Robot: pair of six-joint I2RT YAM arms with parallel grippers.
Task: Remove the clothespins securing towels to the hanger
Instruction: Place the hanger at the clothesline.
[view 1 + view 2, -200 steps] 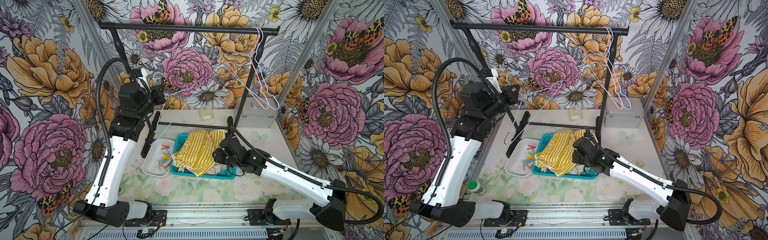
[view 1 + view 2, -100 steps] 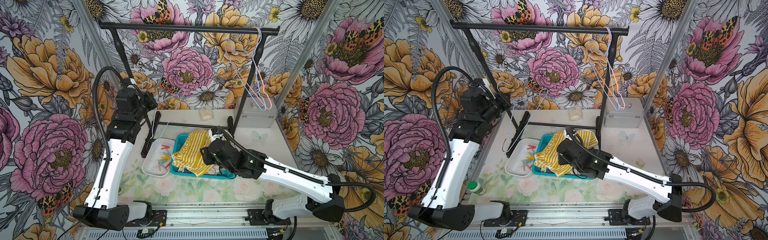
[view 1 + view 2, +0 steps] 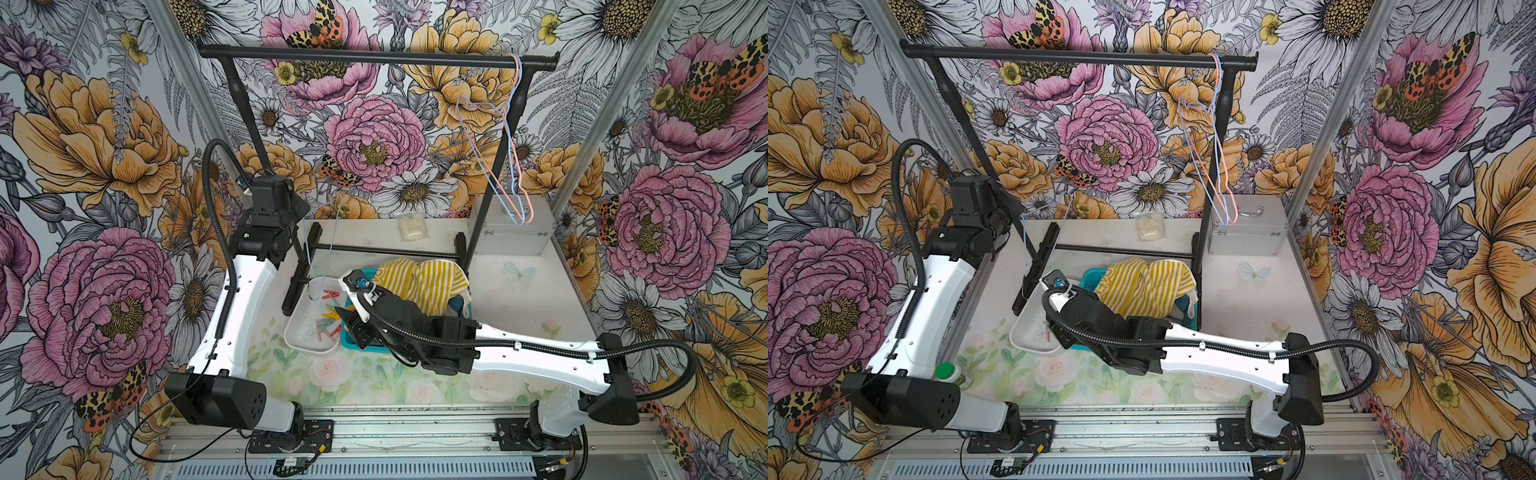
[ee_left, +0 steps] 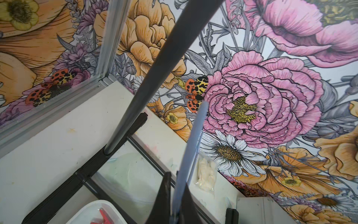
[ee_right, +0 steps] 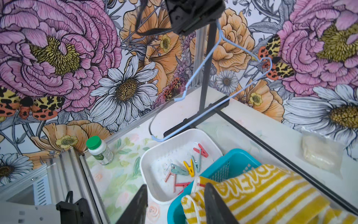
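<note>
My left gripper is shut on a bare pale blue wire hanger, which hangs down from it to the white tray's far rim. Several clothespins, red, mint, yellow and pink, lie loose in that white tray; both top views show them partly. The yellow-and-white striped towel is heaped in a teal basket beside the tray. My right gripper hangs open and holds nothing, over the seam between tray and basket; one finger is over the towel's edge. Other towels are hidden.
A black rack spans the back, with blue and pink wire hangers hooked at its right end. A silver case and a small plastic bag sit by the back wall. A green-capped bottle stands front left.
My right arm swung left from over the basket to the tray's edge, jaws widening. The left arm drew back and the blue hanger tipped down toward the tray. The rack's hangers swayed.
</note>
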